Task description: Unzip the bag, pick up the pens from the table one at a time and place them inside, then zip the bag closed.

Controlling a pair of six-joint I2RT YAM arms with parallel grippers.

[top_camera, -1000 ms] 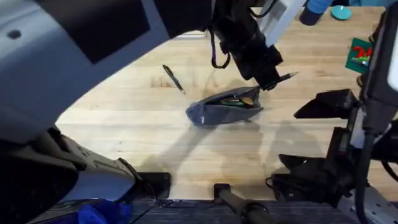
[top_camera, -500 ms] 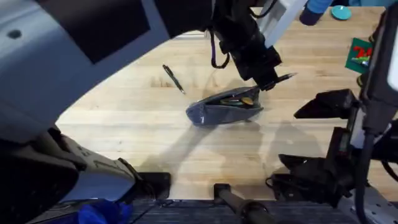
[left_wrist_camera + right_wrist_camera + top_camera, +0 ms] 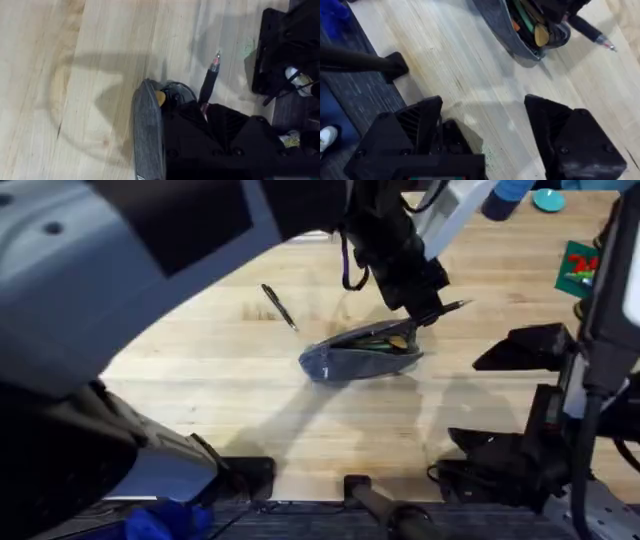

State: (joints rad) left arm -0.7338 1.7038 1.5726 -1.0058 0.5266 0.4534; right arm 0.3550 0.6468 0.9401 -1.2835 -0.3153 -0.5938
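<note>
The bag (image 3: 360, 352) sits mid-table (image 3: 300, 420), unzipped and gaping, with stuff already poking out of the opening — looks like green and yellow bits, can't tell what exactly. The left gripper (image 3: 425, 308) has reached across and hovers at the bag's 1 o'clock end, pinching one pen (image 3: 455, 306) with the tip sticking out past the fingers. In the left wrist view that pen (image 3: 209, 82) points away from the bag (image 3: 149, 135), so I'd guess it needs tilting toward the slot before it goes in. The second pen (image 3: 279, 307) lies on the wood at about 10 o'clock from the bag, well apart, untouched. The right gripper (image 3: 485, 130) is parked high at the table's 4 o'clock side, fingers spread wide, holding nothing — probably waiting to steady the bag. Zipping comes last, not close yet.
</note>
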